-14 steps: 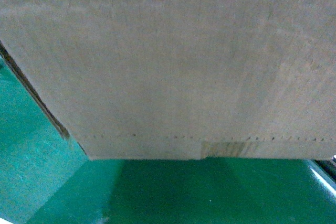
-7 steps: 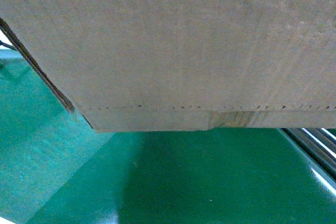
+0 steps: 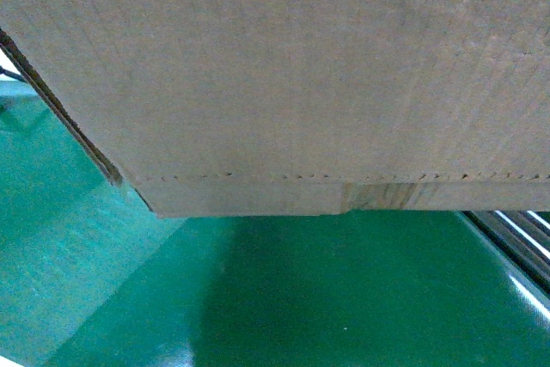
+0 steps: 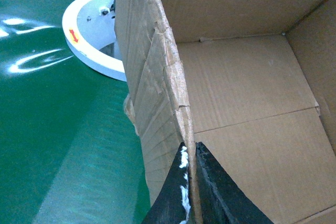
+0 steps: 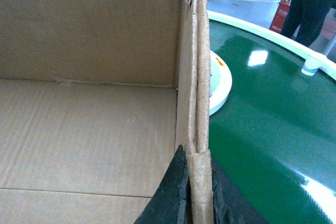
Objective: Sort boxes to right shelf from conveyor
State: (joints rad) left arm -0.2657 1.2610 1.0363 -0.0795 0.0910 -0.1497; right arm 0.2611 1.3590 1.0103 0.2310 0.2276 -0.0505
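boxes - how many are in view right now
1: a cardboard box over the green conveyor, left hand and right hand each clamping a side wall. Others may be hidden behind it.

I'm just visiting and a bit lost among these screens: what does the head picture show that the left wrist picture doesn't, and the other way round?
Only the head view shows the carton's outer face with its dotted perforation line, and metal rails at the right. Only the left wrist view shows the carton's empty inside, the left gripper with dark fingers pinching a side wall, and a white ring with a red arrow. Both show the brown carton and the green belt.
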